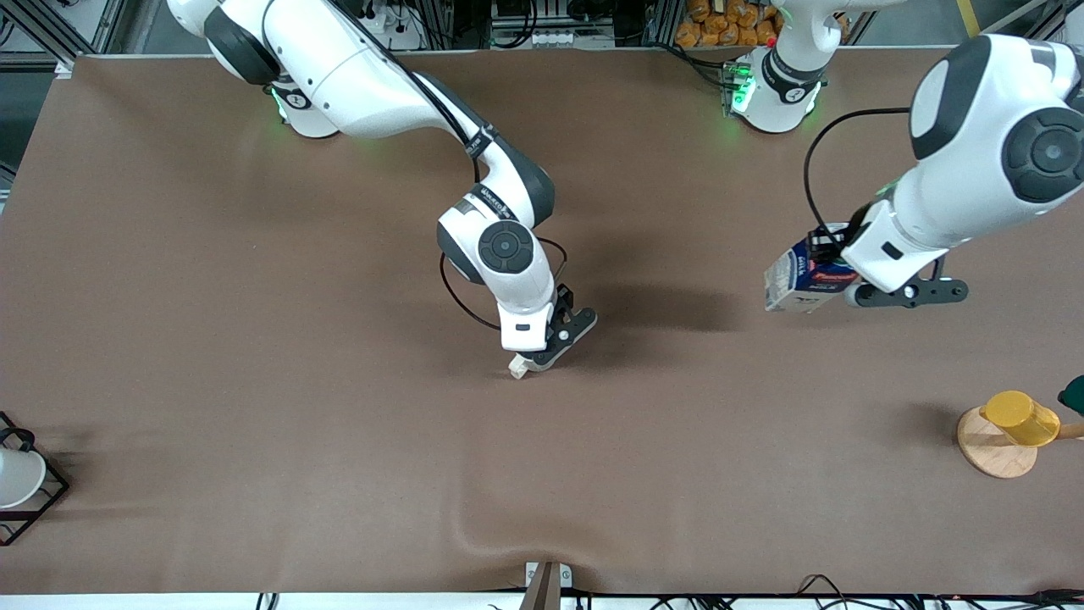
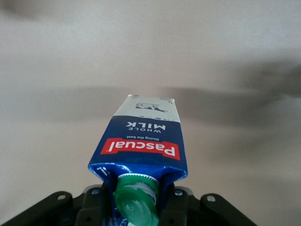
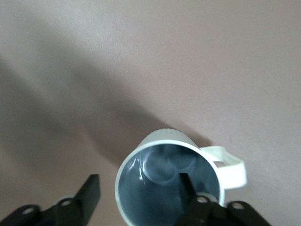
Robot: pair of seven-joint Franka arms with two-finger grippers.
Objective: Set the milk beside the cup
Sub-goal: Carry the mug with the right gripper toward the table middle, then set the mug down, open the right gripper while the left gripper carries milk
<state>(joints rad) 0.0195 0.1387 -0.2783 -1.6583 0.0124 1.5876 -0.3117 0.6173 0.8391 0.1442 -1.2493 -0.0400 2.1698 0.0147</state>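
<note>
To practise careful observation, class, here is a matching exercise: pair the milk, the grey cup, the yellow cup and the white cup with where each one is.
Things:
1. milk
2. cup
3. yellow cup
4. white cup

Places:
A. on a round wooden stand, toward the left arm's end
B. in a black wire rack, toward the right arm's end
C. gripped by the left tool
D. mid-table, one finger of the open right tool inside it

Pairs: 1-C, 2-D, 3-A, 4-B
</note>
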